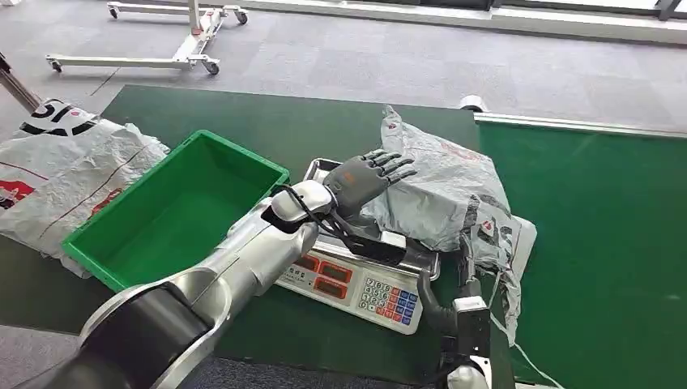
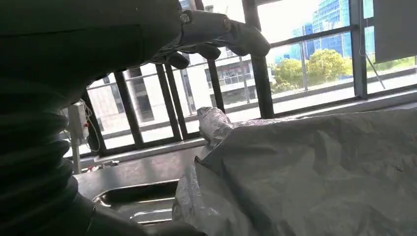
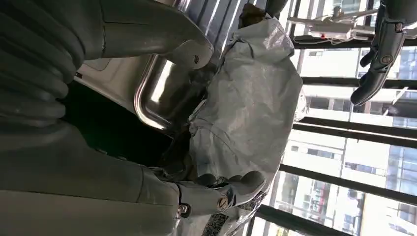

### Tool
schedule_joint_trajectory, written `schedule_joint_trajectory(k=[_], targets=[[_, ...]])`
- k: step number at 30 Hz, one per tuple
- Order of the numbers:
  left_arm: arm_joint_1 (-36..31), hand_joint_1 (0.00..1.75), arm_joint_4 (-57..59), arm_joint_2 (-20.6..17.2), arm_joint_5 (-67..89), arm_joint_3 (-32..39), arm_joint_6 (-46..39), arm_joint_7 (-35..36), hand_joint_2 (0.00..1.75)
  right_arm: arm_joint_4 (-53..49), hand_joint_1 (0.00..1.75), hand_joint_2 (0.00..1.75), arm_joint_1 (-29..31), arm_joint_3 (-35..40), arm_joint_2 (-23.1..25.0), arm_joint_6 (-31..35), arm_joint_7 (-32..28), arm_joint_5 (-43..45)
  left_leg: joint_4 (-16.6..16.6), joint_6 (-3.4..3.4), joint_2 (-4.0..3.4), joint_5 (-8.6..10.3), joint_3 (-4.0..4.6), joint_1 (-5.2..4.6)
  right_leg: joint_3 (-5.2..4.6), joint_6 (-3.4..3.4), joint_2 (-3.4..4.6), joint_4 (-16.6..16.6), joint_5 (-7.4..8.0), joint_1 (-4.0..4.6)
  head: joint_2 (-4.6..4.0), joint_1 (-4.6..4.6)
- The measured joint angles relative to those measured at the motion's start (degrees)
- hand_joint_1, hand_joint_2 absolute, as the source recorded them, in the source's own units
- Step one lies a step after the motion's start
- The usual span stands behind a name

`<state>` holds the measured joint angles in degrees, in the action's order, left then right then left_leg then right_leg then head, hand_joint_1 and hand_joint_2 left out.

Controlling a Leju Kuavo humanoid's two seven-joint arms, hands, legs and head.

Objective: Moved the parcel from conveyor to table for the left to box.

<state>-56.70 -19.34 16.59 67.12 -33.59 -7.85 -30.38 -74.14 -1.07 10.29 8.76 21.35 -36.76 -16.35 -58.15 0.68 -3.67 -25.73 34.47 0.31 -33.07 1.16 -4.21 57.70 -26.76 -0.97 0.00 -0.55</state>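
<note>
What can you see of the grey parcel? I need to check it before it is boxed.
The grey parcel is a crumpled plastic mailer bag, bulky, with red print and a loose torn flap trailing at its near side. It lies on the steel pan of the scale, overhanging toward the conveyor. The left hand is at its side with fingers spread, not gripping; contact is unclear. The right hand has fingers at its lower edge; whether it grips is unclear.

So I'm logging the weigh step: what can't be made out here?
- Scale readout: too small in the head view.
- Scale pan: mostly hidden under the parcel.
- Right robot hand: its grip is masked by the parcel.
- Left robot hand: contact with the parcel unclear.
</note>
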Motion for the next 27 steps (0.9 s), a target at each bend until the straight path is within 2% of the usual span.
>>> schedule_joint_trajectory(k=[27], targets=[[-0.9,0.0,0.2,-0.4,0.2,-1.1,0.9,1.0,1.75,0.7,0.0,1.75,0.7,0.1,0.0,-0.7,-0.1,0.9,0.0,0.0,0.0,0.0,0.0,0.0,0.01,0.0,0.0,0.0,0.0,0.0,0.0,0.0]])
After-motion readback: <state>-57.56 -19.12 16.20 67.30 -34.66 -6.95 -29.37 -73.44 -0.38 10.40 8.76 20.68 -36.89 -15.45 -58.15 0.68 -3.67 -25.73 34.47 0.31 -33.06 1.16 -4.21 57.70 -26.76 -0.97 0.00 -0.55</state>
